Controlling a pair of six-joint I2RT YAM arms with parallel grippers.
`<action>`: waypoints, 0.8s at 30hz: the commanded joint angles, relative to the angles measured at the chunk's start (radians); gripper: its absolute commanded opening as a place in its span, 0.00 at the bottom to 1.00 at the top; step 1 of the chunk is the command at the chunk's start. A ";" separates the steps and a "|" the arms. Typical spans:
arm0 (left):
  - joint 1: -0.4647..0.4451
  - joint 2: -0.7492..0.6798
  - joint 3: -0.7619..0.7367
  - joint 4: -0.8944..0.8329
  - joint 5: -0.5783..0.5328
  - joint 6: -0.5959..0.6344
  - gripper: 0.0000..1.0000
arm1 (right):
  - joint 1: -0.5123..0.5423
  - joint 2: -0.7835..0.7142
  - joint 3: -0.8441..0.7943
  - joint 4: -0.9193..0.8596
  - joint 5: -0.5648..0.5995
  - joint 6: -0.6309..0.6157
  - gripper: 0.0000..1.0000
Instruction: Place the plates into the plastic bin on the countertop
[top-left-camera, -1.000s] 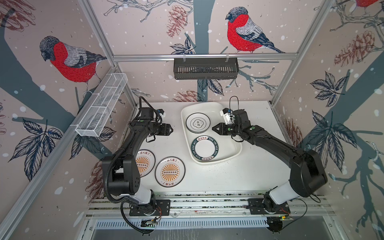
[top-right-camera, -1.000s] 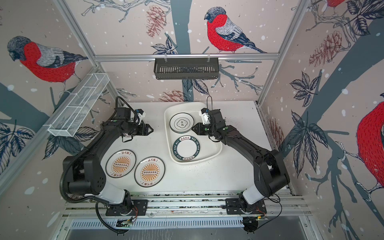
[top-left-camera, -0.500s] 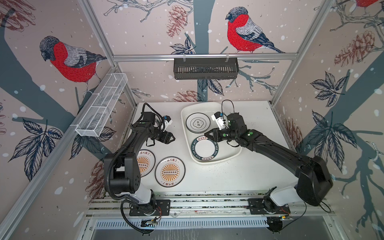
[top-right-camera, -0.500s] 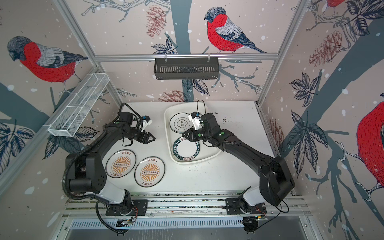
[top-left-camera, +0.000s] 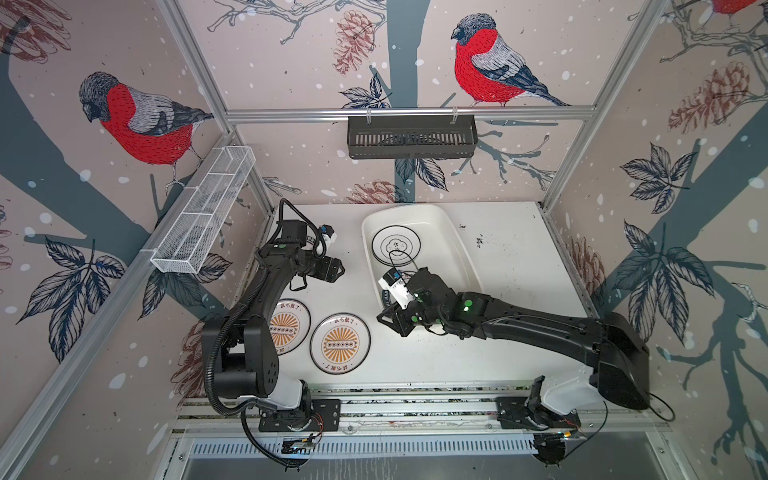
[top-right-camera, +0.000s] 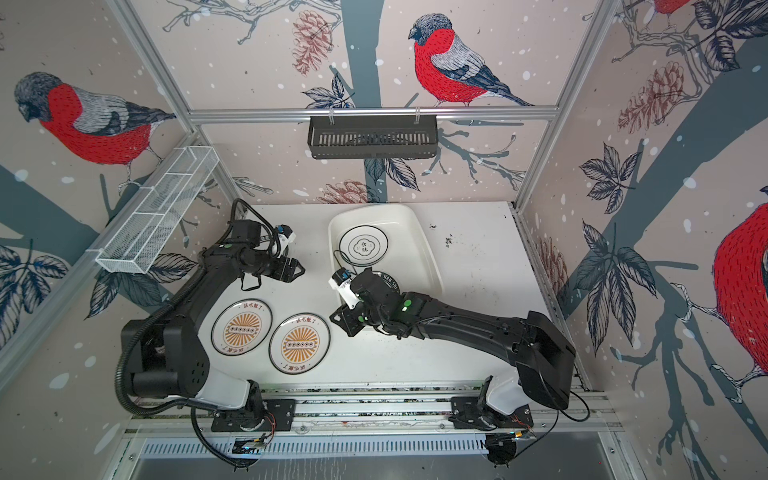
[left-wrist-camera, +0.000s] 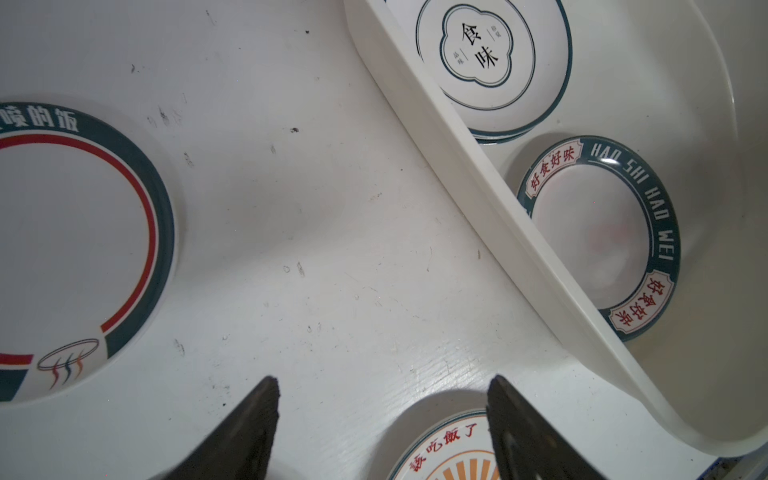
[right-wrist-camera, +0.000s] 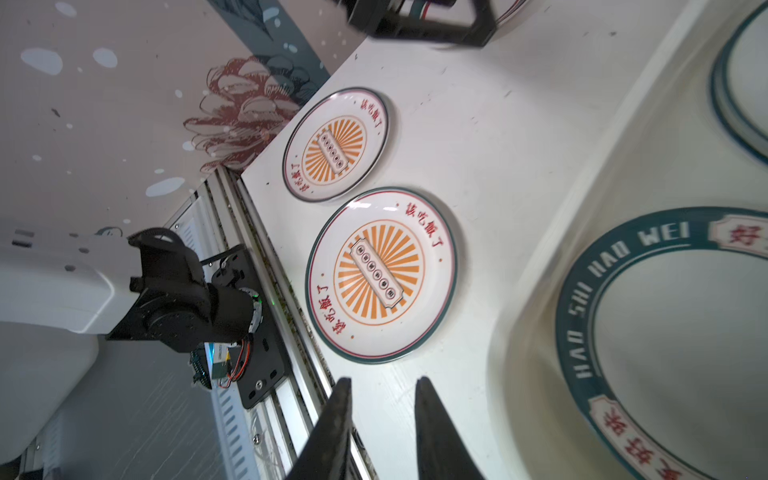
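**Q:** What sits where?

**A:** The countertop carries the plastic bin. The bin holds the emblem plate and the lettered-band plate, which is mostly hidden under the right arm in both top views.

**Q:** And outside the bin?

**A:** One sunburst plate lies off the bin's front-left corner, with a second sunburst plate beyond it. A red-ringed plate shows in both wrist views, cut off at the frame edge. The left gripper, left of the bin, gapes empty. The right gripper, fingers narrowly apart and empty, is apparently lining up a pick.
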 joint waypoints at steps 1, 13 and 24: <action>0.000 -0.006 0.011 0.023 -0.025 -0.046 0.78 | 0.067 0.062 0.023 0.029 0.003 0.017 0.28; 0.004 0.014 0.018 0.041 -0.001 -0.088 0.77 | 0.179 0.316 0.149 -0.030 -0.192 0.010 0.24; 0.005 0.024 0.047 0.042 0.014 -0.102 0.77 | 0.180 0.440 0.234 -0.079 -0.307 -0.020 0.21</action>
